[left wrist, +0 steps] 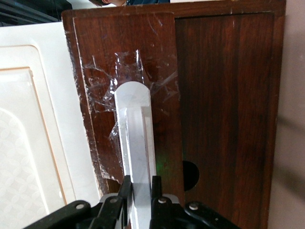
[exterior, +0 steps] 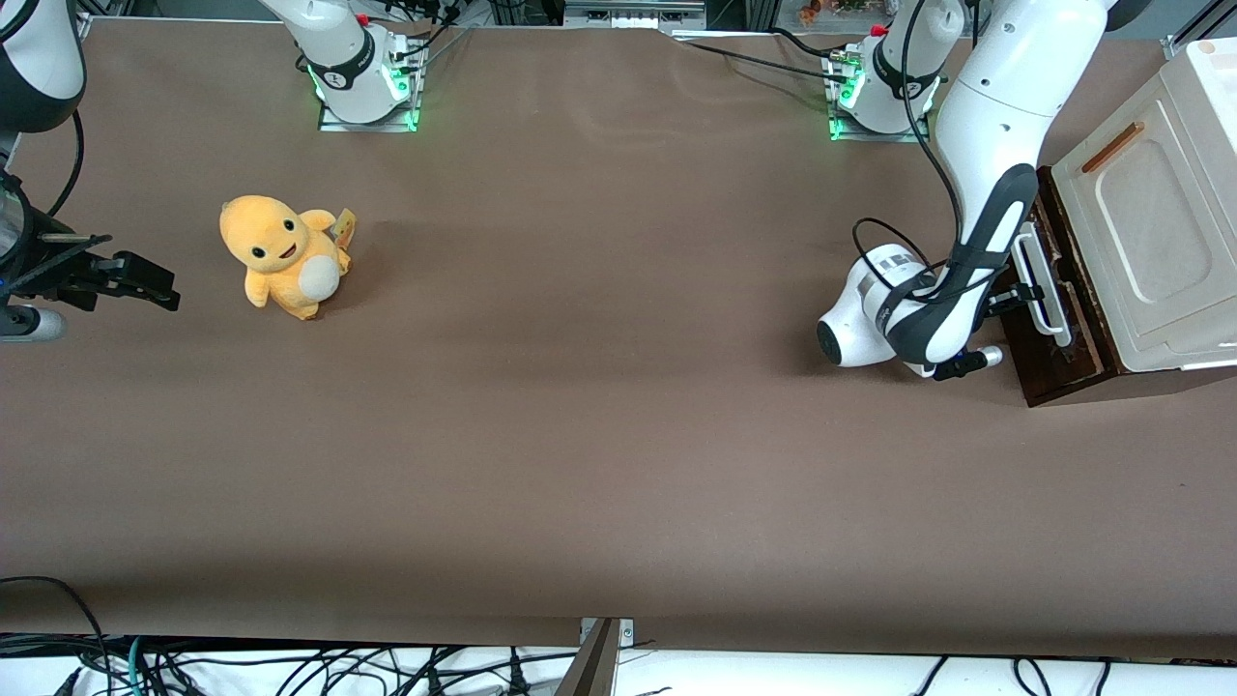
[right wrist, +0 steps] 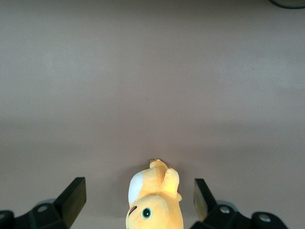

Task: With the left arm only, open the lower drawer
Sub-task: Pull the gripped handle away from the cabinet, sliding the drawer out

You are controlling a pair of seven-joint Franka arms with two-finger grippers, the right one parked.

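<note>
Claw (left wrist: 141, 191) clamped on handle (left wrist: 136, 138) of lower drawer (exterior: 1053, 319), at bench's working-arm end. Drawer apparently barely out. Pull mostly left.

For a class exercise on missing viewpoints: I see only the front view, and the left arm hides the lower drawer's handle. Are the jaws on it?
Observer: Yes. The left arm has its jaws in front of the lower drawer, and the left wrist view shows them shut on the white bar handle, one finger on each side.
Operator: Is anything stuck on the drawer front?
Observer: Clear tape, wrinkled, covers the dark wood around the handle's rounded end.
Operator: Any other feature there?
Observer: A round hole in the wood beside the handle, close to the jaws.
</note>
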